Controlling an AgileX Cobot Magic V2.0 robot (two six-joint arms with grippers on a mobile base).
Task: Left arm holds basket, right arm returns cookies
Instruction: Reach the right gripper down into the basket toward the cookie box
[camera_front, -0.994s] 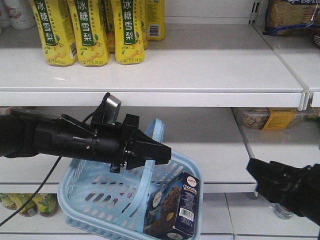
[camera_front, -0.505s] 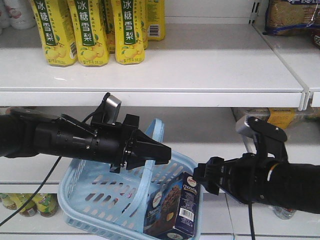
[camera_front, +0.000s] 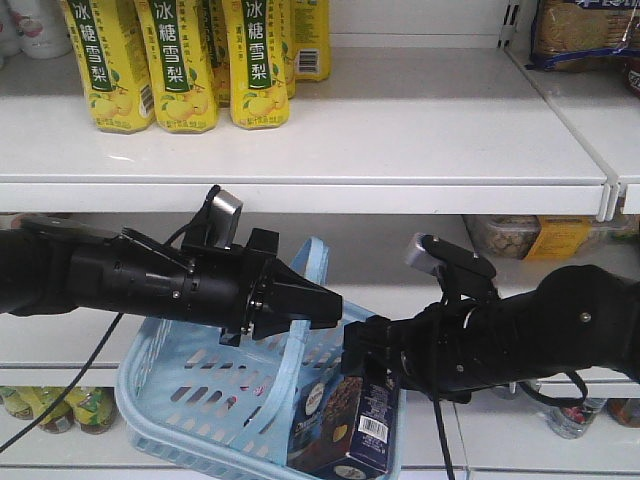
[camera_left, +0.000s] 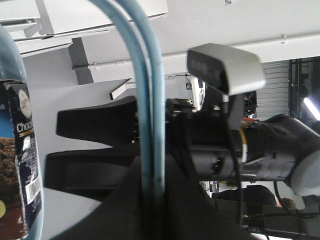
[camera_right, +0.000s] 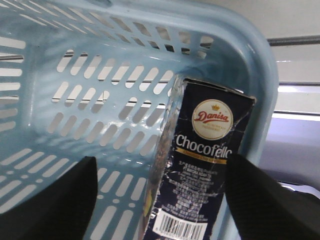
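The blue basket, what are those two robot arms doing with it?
The left arm's end effector is shut on the hoop handle of the light blue basket, holding it up in front of store shelves. A dark cookie box stands on end in the basket's corner. The right arm's end effector is just above the box, open, with a finger on each side of it. It has not gripped the box yet.

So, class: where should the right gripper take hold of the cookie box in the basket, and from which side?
Grip the cookie box at its upper end, across its width, from above through the open top of the basket. It stands on end against the wall, and the open right gripper frames it.
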